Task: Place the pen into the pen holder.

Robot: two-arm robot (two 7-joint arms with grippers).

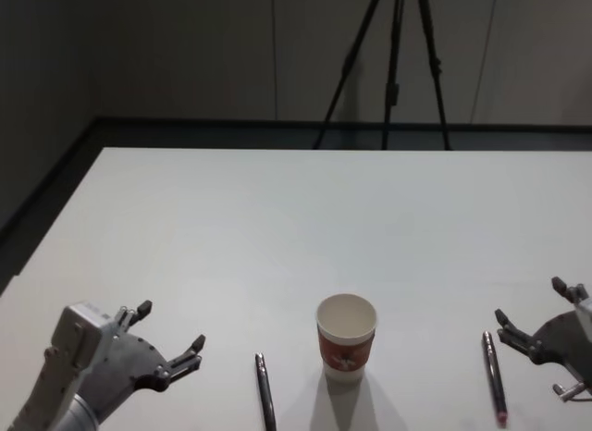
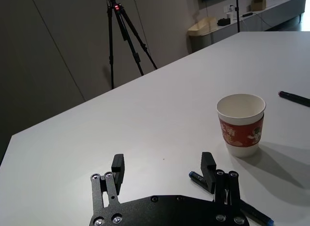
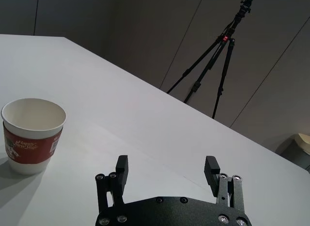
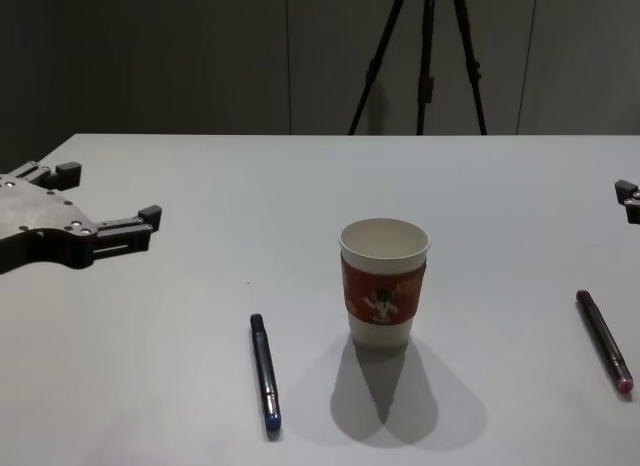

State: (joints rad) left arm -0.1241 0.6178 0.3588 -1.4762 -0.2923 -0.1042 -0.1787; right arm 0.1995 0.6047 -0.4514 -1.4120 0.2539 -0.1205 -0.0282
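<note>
Flanking pen holder [image 4: 385,286]: blue pen [image 4: 264,371], red-tipped pen [image 4: 603,339]; table [image 4: 300,186] wide beyond.

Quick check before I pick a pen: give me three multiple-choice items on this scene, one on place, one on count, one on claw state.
1. Relative to the cup, the blue pen lies:
A. inside it
B. on the robot's left of it
C. behind it

2. Pens on the table:
A. one
B. two
C. three

3. The left claw and right claw are:
A. both open
B. both shut
C. one shut on a pen

Answers:
1 B: the blue pen lies flat on the table, left of the cup.
2 B: there is the blue pen, plus a pink-tipped pen on the cup's right.
3 A: each claw's fingers stand apart with nothing between them.
</note>
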